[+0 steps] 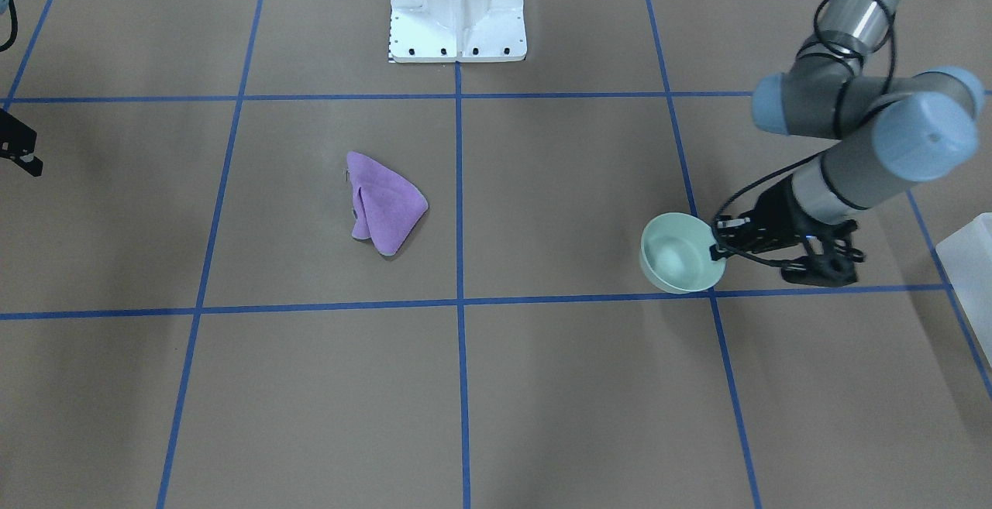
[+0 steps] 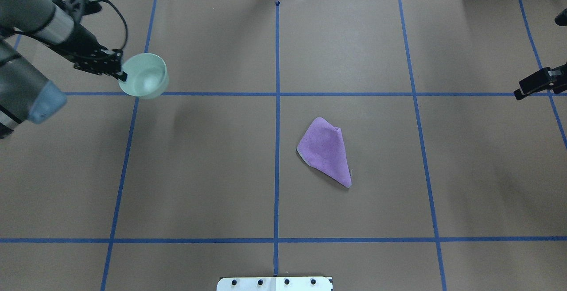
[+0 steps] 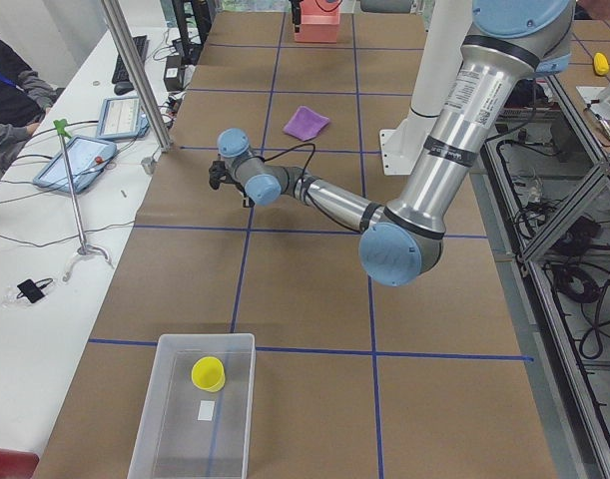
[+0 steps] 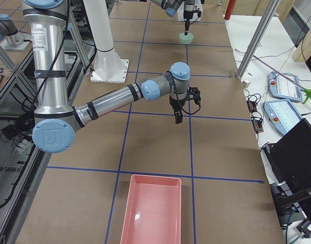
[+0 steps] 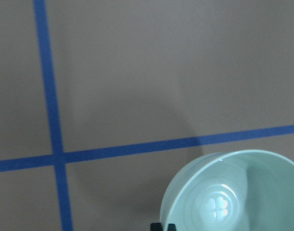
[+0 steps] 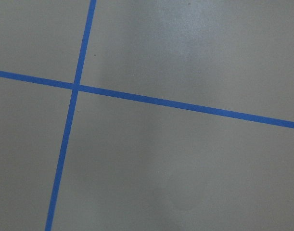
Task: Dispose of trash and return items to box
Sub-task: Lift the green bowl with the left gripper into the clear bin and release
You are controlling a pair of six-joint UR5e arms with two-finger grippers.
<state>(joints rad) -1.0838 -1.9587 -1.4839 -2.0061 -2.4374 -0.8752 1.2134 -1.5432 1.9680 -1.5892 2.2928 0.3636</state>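
Observation:
My left gripper (image 2: pixel 120 75) is shut on the rim of a pale green bowl (image 2: pixel 144 75), which is empty and held a little above the table on the far left. The gripper (image 1: pixel 718 242) and bowl (image 1: pixel 679 255) also show in the front view, and the bowl fills the lower right of the left wrist view (image 5: pixel 233 192). A crumpled purple cloth (image 2: pixel 327 150) lies near the table's middle, also in the front view (image 1: pixel 384 203). My right gripper (image 2: pixel 519 92) hangs over bare table at the far right, empty, its fingers wide open.
A clear box (image 3: pixel 195 404) holding a yellow cup (image 3: pixel 207 373) stands at the table's left end, its corner in the front view (image 1: pixel 973 261). A pink tray (image 4: pixel 151 213) stands at the right end. The white robot base (image 2: pixel 274 283) is at the near edge.

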